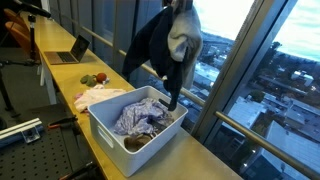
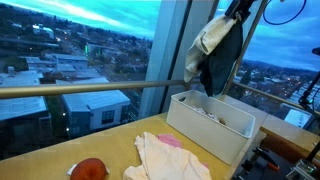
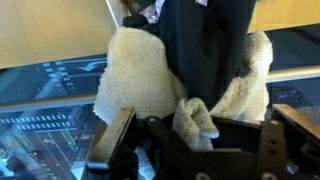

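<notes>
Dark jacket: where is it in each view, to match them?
In an exterior view: dark jacket hangs top centre, above the white bin.
In an exterior view: dark jacket top right, above white bin.
Wrist view: dark jacket fills top centre.
Shared landmark: white bin, exterior views only.

The hand [image 3: 186, 132] shows in the wrist view, as a dark blur with its fingertips buried in cloth. In both exterior views the dark jacket [image 1: 163, 45] and its pale fleece lining hang below it, and the top edge crops the hand. The small round things [image 1: 92, 79] on the bench [image 1: 63, 74] are too small to name. The bin [image 2: 215, 130] wall hides most of its contents. The bottom edge clips the red thing [image 2: 88, 169] and the cream cloth [image 2: 170, 160].
</notes>
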Robot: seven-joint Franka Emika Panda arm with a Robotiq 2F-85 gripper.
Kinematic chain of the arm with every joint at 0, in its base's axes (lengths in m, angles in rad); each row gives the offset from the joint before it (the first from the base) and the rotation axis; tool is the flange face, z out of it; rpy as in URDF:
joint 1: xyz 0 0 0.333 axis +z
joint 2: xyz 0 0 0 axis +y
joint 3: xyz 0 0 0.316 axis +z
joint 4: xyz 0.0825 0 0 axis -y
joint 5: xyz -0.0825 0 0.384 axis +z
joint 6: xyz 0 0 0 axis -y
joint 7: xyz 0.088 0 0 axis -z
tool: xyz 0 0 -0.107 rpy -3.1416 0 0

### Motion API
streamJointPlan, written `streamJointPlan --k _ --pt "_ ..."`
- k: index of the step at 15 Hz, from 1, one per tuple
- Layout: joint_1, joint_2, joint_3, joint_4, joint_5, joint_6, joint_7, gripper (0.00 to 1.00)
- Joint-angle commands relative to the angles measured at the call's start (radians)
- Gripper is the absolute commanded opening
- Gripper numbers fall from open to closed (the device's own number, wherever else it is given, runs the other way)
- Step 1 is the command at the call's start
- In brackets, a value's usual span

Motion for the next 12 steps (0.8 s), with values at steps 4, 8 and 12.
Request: streamJointPlan --k 4,8,12 --pt "-0.039 -0.084 -0.019 -0.266 0.092 0.066 -0.051 0.00" --pt "-0.007 -0.098 0.004 -0.360 0.087 0.091 -0.040 0.00" --pt "0.023 -0.108 0.025 -0.392 0.096 0.085 -0.045 0.00"
